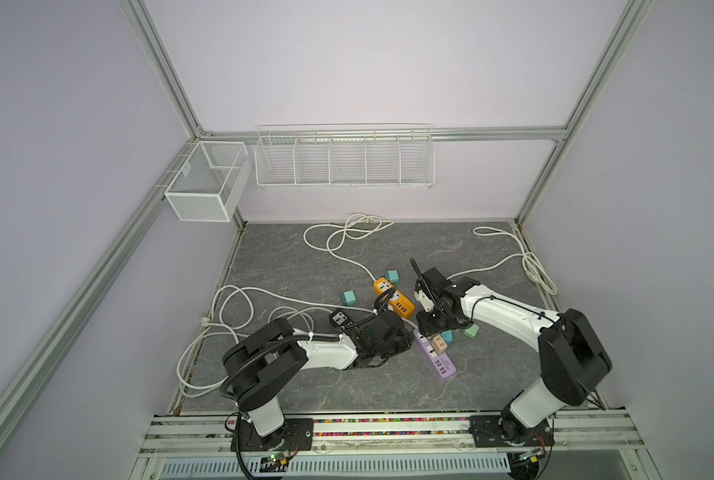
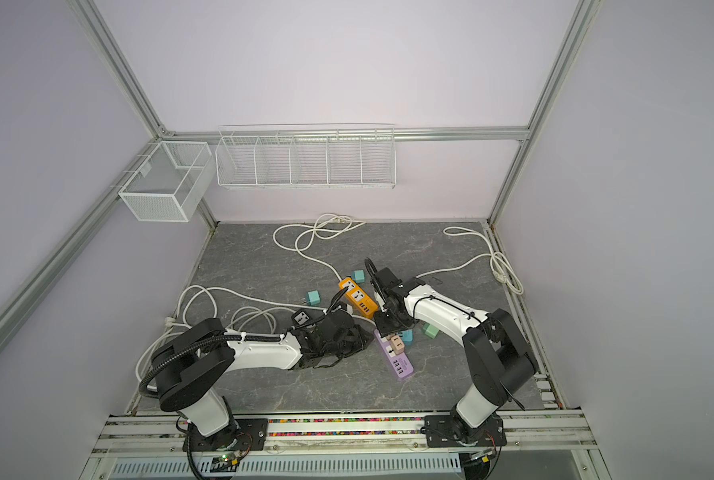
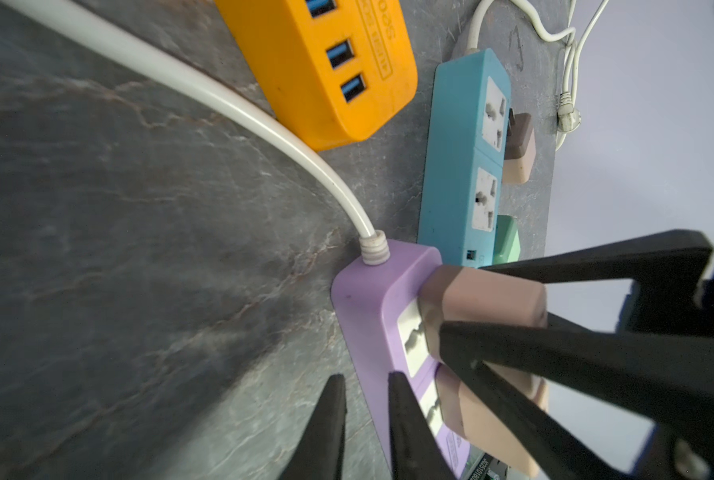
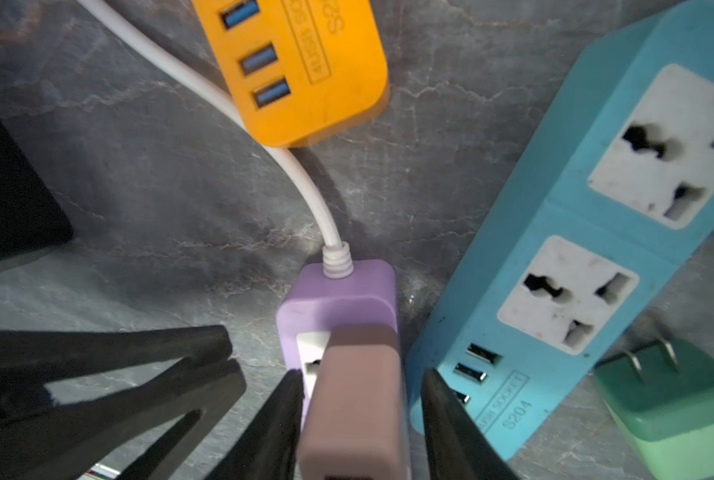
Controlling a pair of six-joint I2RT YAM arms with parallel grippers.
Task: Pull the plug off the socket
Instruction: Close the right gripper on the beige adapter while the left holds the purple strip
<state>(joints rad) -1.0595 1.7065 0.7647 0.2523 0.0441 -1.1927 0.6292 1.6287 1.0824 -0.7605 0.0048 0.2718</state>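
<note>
The pinkish-brown plug (image 4: 355, 395) sits fully seated in the socket nearest the cord end of the purple power strip (image 4: 338, 299), which in a top view lies at about 4 o'clock from the table's middle. The right gripper (image 4: 361, 374) straddles this plug. One finger is against its side and the other shows a thin sliver of gap, so I cannot tell whether the plug is truly clamped.

The left gripper (image 3: 365, 378) comes in from the plug's 9 o'clock. It is part open and holds nothing, with its tips down at the strip's long edge.

A second plug (image 1: 439, 344) occupies the next socket at 5 o'clock. The blue power strip (image 4: 575, 249) lies just beside at 3 o'clock, and the orange power strip (image 1: 393, 296) is at 11 o'clock.

The main risk is that the light strip rises with the plug, because the left tips are just short of its edge and do not hold it down. A loose or uneven pinch could slip on the smooth housing. A tilted pull could jam the prongs. The outer right finger may also catch the blue strip.
</note>
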